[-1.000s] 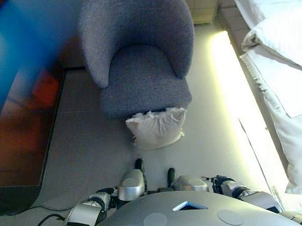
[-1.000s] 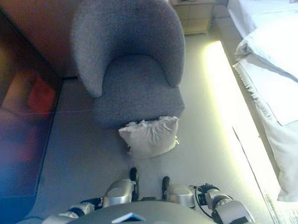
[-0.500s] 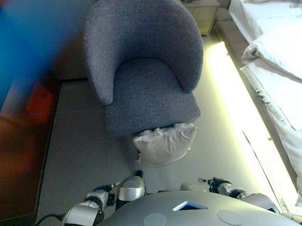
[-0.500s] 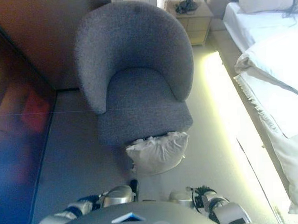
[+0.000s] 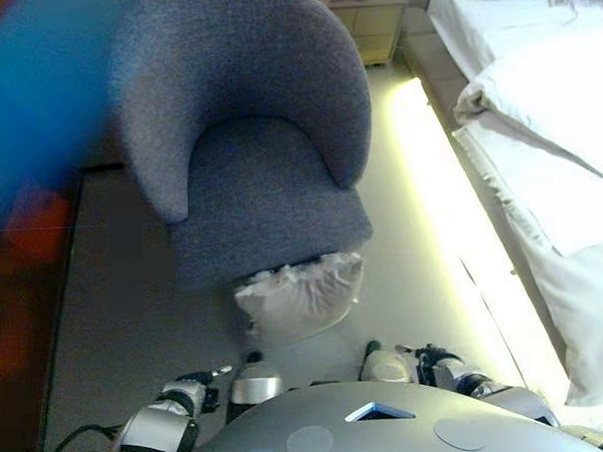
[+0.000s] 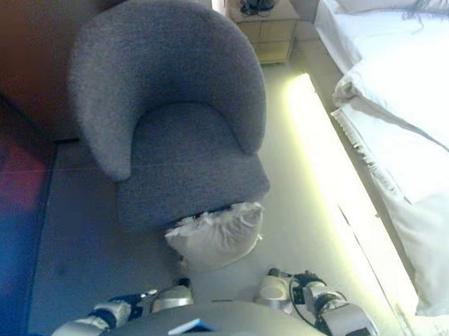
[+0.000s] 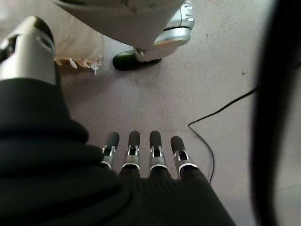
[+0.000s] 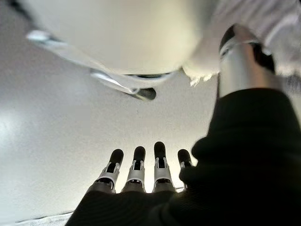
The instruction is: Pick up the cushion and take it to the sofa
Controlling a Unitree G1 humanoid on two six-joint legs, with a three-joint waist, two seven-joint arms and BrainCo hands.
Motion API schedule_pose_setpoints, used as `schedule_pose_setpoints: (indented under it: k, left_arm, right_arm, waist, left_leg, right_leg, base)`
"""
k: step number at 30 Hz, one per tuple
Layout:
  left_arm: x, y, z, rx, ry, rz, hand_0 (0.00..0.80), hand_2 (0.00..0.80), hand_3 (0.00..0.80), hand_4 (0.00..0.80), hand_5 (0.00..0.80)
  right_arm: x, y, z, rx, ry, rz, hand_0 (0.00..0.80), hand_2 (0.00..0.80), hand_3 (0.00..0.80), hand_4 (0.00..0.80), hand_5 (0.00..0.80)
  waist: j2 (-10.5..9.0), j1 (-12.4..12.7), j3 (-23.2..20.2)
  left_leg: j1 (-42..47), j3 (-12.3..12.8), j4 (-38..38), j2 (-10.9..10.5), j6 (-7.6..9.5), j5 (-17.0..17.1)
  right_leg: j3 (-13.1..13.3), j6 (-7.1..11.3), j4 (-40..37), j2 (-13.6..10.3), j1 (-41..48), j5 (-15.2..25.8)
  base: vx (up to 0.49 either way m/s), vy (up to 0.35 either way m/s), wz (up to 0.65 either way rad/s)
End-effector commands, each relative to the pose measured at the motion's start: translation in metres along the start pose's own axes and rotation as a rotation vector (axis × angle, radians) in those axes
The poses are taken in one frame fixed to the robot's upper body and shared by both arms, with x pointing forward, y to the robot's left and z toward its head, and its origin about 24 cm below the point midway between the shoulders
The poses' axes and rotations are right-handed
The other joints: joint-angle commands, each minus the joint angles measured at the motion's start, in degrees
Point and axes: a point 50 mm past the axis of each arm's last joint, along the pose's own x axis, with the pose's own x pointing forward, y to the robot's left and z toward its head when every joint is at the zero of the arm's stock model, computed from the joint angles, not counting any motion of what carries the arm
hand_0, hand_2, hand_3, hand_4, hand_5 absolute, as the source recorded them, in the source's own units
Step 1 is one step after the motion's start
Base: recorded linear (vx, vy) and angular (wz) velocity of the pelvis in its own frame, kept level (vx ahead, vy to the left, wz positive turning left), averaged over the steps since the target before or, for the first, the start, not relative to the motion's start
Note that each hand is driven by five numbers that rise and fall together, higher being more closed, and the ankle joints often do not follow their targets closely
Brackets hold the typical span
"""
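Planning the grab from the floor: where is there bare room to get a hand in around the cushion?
Bare carpet lies on either side of the cushion and between it and the robot. Behind, it leans against the grey armchair: crowded. Left hand and right hand hang open above bare floor.

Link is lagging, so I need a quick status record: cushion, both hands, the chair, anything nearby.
cushion: pale, fringed cushion on the floor, against the front of the armchair
armchair: grey armchair, seat bare
left hand: left hand low over the carpet, fingers straight, holding nothing
right hand: right hand over the floor, fingers straight, holding nothing
nearby: bed to the right
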Motion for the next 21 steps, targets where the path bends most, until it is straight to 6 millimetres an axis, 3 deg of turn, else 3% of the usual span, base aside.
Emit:
schedule_pose_setpoints:
  k: [1,6,11,13,16,21]
  left_arm:
    - [-0.001,0.014,0.015,-0.068,-0.035,0.073,0.000,0.000,0.000,0.000,0.000]
    - [-0.006,0.010,0.039,-0.099,-0.163,0.108,0.000,0.000,0.000,0.000,0.000]
    - [-0.016,0.006,0.075,-0.155,-0.307,0.106,0.000,0.000,0.000,0.000,0.000]
    - [-0.024,0.004,0.096,-0.175,-0.396,0.107,0.000,0.000,0.000,0.000,0.000]
    - [-0.033,0.008,0.116,-0.203,-0.493,0.120,0.000,0.000,0.000,0.000,0.000]
    - [-0.066,0.025,0.175,-0.316,-0.711,0.166,0.000,0.000,0.000,0.000,0.000]
  right_arm:
    - [0.001,-0.007,0.014,-0.040,-0.039,-0.012,0.000,0.000,0.000,0.000,0.000]
    - [0.000,-0.015,0.027,-0.058,-0.069,-0.047,0.000,0.000,0.000,0.000,0.000]
    - [-0.001,-0.024,0.046,-0.058,-0.145,-0.096,0.000,0.000,0.000,0.000,0.000]
    - [-0.004,-0.029,0.065,-0.037,-0.226,-0.130,0.000,0.000,0.000,0.000,0.000]
    - [-0.012,-0.031,0.097,-0.054,-0.369,-0.176,0.000,0.000,0.000,0.000,0.000]
    - [-0.046,-0.025,0.179,-0.073,-0.670,-0.263,0.000,0.000,0.000,0.000,0.000]
  waist:
    - [-1.01,-1.3,1.8]
    - [-0.11,-0.9,3.3]
    - [1.43,-1.3,5.0]
    - [2.05,-1.4,6.5]
    - [2.35,-0.8,8.4]
    - [2.32,-0.2,13.6]
  left_leg:
    - [-5.3,-1.9,3.9,-1.2,2.97,2.7]
    - [-7.4,-2.5,5.3,3.4,0.33,4.7]
    - [-11.5,-0.9,5.2,4.8,-0.62,6.7]
    - [-13.7,-0.8,5.0,4.4,-0.90,7.3]
    - [-16.5,-2.8,5.6,3.2,-0.85,7.0]
    - [-24.6,-3.6,8.6,1.4,-0.38,6.9]
  right_leg:
    - [2.4,1.39,-0.5,-5.0,0.8,2.9]
    - [0.6,0.00,0.3,-3.2,0.4,1.0]
    - [-1.5,-0.93,0.9,-2.7,-2.2,0.2]
    - [-2.2,-0.91,1.1,-3.2,-4.2,0.4]
    - [-1.3,-0.40,2.2,-3.9,-7.1,0.6]
    - [0.1,0.50,6.0,-5.4,-15.3,1.2]
  base:
    - [0.067,-0.199,0.03]
    - [-0.039,-0.125,0.01]
    - [-0.158,0.024,0.13]
    - [-0.192,0.080,0.32]
    - [-0.096,0.117,0.30]
    - [-0.130,0.092,0.12]
